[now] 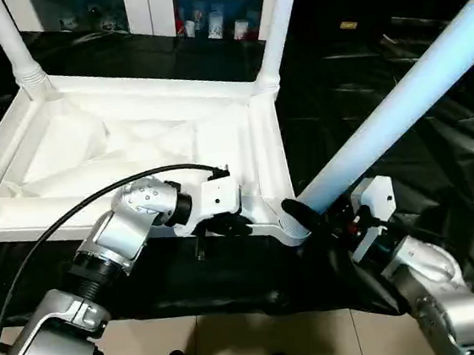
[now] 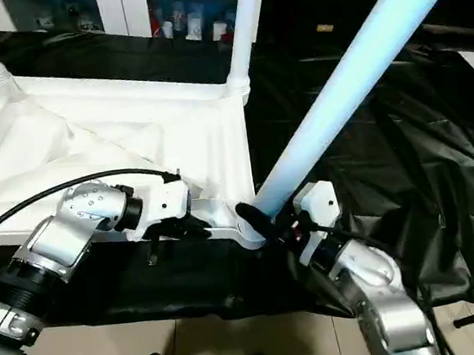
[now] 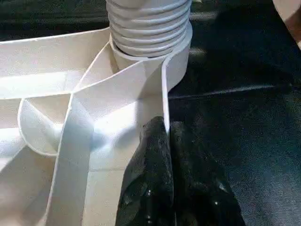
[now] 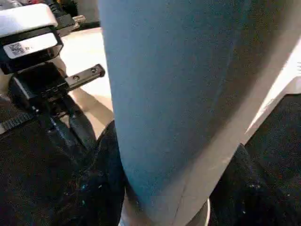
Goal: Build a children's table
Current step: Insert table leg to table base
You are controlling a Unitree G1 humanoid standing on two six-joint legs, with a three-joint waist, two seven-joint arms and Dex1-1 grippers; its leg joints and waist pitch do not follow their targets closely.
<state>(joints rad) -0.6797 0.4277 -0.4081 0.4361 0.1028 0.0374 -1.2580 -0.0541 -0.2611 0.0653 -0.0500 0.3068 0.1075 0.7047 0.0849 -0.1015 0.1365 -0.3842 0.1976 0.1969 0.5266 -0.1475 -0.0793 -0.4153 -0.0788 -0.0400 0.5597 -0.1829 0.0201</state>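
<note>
The children's table top (image 1: 132,146) lies upside down on the black cloth, ribbed underside up. Two white legs (image 1: 11,40) (image 1: 276,21) stand upright in its far corner sockets. A third leg (image 1: 399,101) leans up to the right from the near right corner socket (image 1: 289,227), and my right gripper (image 1: 317,216) is shut on its lower end, black fingers (image 4: 108,155) on either side of the tube (image 4: 178,94). My left gripper (image 1: 225,225) is shut on the top's near rim; its fingers (image 3: 150,179) pinch the thin wall (image 3: 164,94) just short of the leg's ribbed base (image 3: 148,23).
The black cloth (image 1: 361,63) covers the work table and hangs in folds at the right. A white cabinet with glass doors (image 1: 220,14) stands behind. A black cable (image 1: 56,226) arcs over my left forearm. Beige floor (image 1: 238,347) shows below the table's front edge.
</note>
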